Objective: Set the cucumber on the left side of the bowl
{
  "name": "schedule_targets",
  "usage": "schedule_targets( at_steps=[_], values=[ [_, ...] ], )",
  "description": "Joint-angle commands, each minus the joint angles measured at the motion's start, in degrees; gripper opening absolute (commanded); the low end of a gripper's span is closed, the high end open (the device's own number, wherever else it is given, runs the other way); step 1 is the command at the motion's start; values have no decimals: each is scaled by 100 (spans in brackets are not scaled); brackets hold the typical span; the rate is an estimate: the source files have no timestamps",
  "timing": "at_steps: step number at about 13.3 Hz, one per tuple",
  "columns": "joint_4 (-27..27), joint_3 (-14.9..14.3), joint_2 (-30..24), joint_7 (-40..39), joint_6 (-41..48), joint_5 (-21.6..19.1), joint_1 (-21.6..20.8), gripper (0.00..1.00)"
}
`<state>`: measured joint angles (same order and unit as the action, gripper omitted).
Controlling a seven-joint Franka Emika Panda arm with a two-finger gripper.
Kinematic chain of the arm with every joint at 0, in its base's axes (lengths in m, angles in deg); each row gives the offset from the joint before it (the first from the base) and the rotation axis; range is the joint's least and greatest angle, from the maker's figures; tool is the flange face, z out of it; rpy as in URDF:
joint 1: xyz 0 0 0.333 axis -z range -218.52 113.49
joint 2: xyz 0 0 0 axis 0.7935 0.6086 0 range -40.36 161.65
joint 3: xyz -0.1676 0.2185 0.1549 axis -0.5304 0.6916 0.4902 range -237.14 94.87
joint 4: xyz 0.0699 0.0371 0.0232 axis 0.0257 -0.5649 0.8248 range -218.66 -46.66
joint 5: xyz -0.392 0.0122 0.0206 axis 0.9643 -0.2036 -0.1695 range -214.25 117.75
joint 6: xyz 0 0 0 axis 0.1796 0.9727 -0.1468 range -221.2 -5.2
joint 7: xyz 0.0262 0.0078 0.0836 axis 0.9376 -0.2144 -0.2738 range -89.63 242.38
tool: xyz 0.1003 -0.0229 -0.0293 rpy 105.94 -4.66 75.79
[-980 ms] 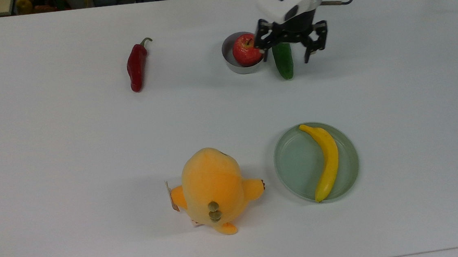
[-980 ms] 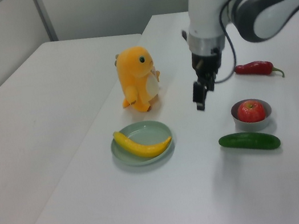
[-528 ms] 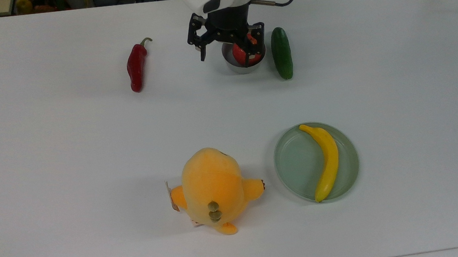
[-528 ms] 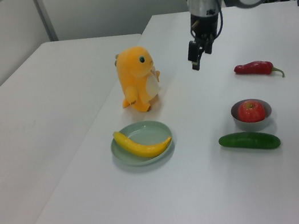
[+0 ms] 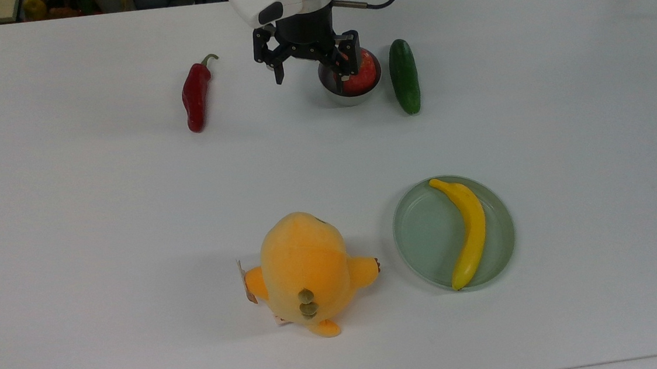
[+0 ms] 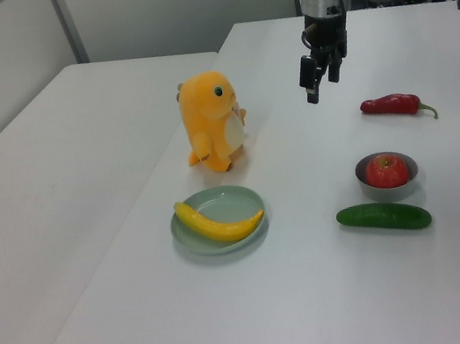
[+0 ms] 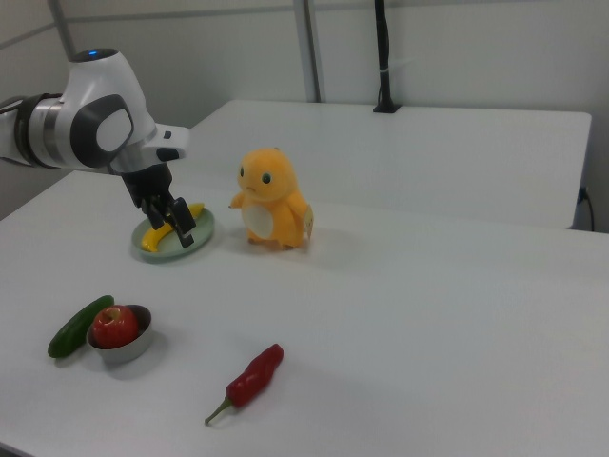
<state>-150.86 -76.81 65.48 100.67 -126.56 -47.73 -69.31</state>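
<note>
The dark green cucumber (image 5: 404,76) (image 6: 383,217) (image 7: 78,327) lies flat on the white table, just to the top view's right of the small grey bowl (image 5: 351,98) (image 6: 386,194) (image 7: 128,350). A red apple (image 5: 360,71) sits in the bowl. My gripper (image 5: 312,75) (image 6: 320,85) (image 7: 175,225) hangs open and empty above the table. In the top view it is between the bowl and the red chili pepper (image 5: 197,95), and one finger overlaps the bowl's left rim. It touches neither bowl nor cucumber.
A pale-green plate (image 5: 426,235) (image 6: 237,199) holds a yellow banana (image 5: 470,229) near the table's front. An orange plush toy (image 5: 306,271) (image 6: 212,122) (image 7: 271,200) stands beside the plate. The chili (image 6: 392,104) (image 7: 252,378) lies apart from the bowl.
My open gripper has risen from over the cucumber and moved to the top view's left, past the bowl. The cucumber and the bowl have stayed where they were.
</note>
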Motion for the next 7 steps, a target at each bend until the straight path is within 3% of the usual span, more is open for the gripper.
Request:
schedule_targets(
  at_steps=[1,3,5,7],
  values=[
    [-114,-39,-237,-381,152,-122,70,100],
    [-149,92,-290,-373,188,-113,228,100],
    [-167,574,-342,-381,188,-113,763,100],
    [-158,585,-325,-382,188,-113,774,100]
  ],
)
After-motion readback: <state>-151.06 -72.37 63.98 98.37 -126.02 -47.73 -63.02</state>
